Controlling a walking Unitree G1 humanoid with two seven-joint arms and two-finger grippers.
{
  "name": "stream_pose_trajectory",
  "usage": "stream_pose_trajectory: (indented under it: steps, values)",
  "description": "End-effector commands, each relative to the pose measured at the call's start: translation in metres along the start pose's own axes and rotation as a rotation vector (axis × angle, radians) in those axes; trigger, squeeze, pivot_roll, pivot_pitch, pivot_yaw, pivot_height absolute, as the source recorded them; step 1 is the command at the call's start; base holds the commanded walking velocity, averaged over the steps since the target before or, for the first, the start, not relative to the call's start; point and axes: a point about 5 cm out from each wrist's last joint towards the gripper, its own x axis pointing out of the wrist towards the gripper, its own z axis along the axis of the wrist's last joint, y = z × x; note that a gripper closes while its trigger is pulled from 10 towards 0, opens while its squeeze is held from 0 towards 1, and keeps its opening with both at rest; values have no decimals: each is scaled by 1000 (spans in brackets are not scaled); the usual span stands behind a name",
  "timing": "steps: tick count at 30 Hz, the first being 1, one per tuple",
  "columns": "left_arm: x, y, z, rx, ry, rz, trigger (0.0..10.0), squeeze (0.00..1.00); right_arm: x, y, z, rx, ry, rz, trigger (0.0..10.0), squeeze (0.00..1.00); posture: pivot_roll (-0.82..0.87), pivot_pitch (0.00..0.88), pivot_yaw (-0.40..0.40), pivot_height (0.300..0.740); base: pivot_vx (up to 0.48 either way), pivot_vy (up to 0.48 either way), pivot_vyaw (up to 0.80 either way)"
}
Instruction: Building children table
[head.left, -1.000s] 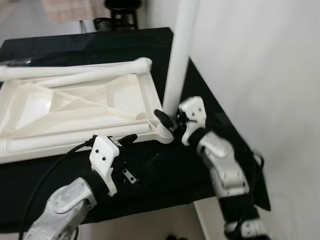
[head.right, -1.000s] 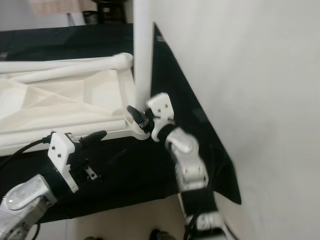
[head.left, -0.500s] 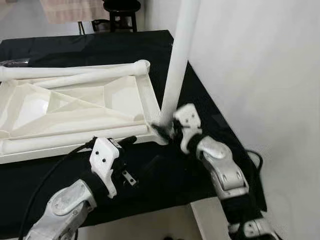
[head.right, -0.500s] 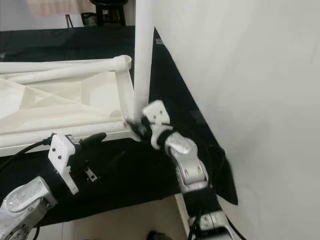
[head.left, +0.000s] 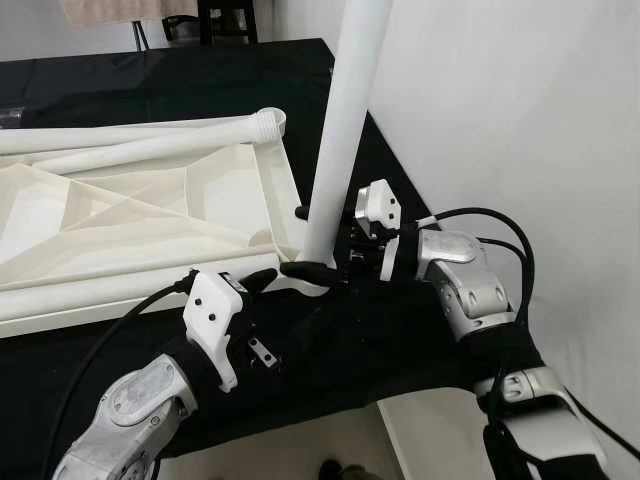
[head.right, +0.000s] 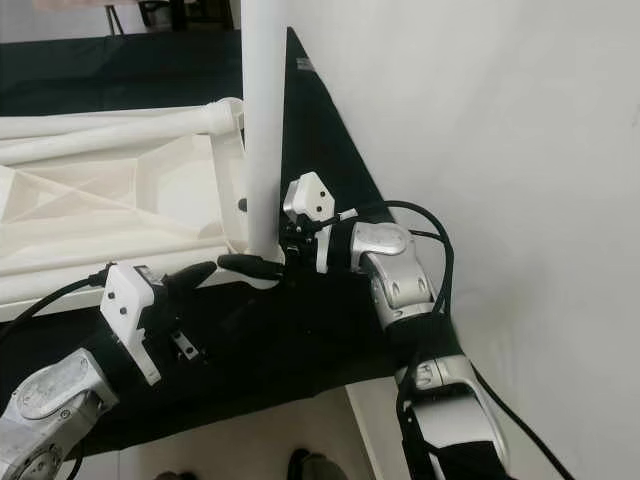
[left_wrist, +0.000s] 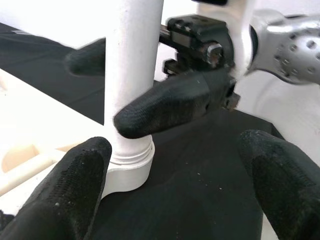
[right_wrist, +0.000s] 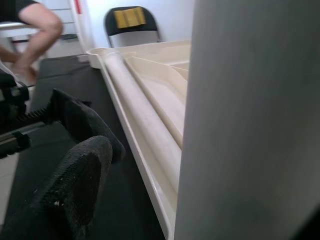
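Tabletop (head.left: 130, 210) lies upside down on the black cloth (head.left: 330, 340), 1 leg (head.left: 345, 110) standing upright in its near right corner socket; other legs look unfitted. Right gripper (head.left: 318, 245) reaches in from the right, fingers open around that leg's base. Left gripper (left_wrist: 175, 195) hovers near the socket, spread and empty.

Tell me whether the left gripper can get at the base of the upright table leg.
Probably yes: the left gripper hangs open just short of the upright leg, with bare black cloth between. The right gripper already straddles the base, leaving little room.
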Motion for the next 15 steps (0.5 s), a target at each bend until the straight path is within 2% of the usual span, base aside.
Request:
stream_pose_trajectory:
  steps: [1,2,15]
  values:
    - [-2,-2,-1,-1,9,-9,10000,0,9,1,0,18,-10,85,1098,0,99,203,-99,740,0,0,0]
    - [-2,-2,0,0,9,-9,10000,0,8,-1,1,23,-8,89,0,0,100,204,-99,740,0,0,0]
    - [-2,-3,0,-4,12,-16,10000,0,-4,-7,-4,35,-28,90,0,0,89,213,-91,740,0,0,0]
